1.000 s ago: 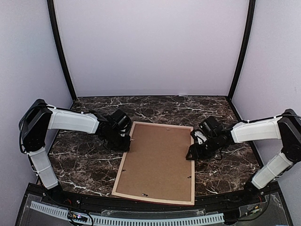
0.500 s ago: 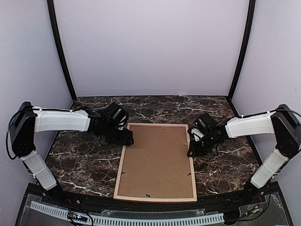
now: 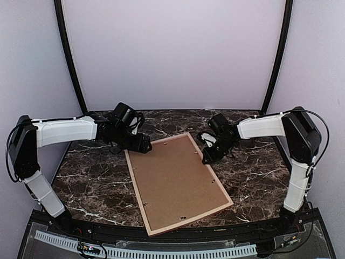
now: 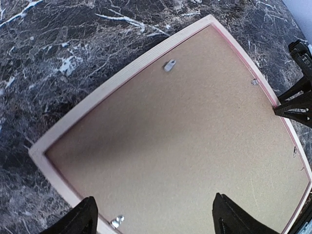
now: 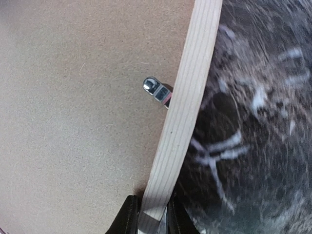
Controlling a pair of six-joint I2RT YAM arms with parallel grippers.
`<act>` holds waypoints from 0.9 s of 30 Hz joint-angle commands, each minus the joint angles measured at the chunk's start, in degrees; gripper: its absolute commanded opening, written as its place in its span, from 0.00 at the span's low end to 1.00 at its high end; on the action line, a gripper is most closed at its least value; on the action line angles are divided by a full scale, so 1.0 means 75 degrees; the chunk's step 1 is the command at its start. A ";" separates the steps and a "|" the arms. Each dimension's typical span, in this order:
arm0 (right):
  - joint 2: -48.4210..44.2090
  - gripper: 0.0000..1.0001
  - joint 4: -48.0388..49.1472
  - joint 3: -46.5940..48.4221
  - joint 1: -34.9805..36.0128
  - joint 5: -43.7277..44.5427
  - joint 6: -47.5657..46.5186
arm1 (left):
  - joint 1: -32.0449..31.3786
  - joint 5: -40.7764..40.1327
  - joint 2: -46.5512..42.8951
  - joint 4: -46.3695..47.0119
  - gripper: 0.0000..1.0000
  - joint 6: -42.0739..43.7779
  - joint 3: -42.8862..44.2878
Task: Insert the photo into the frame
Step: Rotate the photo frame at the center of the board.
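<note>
frame (image 3: 138, 193): lies face down on the marble table (image 3: 259, 178), brown backing board (image 3: 178, 181) up, skewed.
right gripper (image 5: 148, 214): narrow, pinching the frame's right rail near its far corner.
left gripper (image 4: 153, 219): spread wide over the frame's far-left corner.

Pale grained wood frame (image 5: 181, 112), matt brown fibreboard backing (image 3: 175, 181), marble-patterned tabletop (image 3: 91, 178).

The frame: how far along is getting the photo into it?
Done: nothing visible; the frame lies face down, its backing board held in by metal tabs. In hand: the right claw pinches a side rail, the left claw hangs open above a corner. Left: lift out the board, insert the photo, which is not in sight.
</note>
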 commanded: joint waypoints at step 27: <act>0.0046 0.68 0.0930 0.0354 -0.1188 -0.1251 -0.0792 | 0.1903 0.1719 0.3502 -0.0777 0.69 0.3471 0.3019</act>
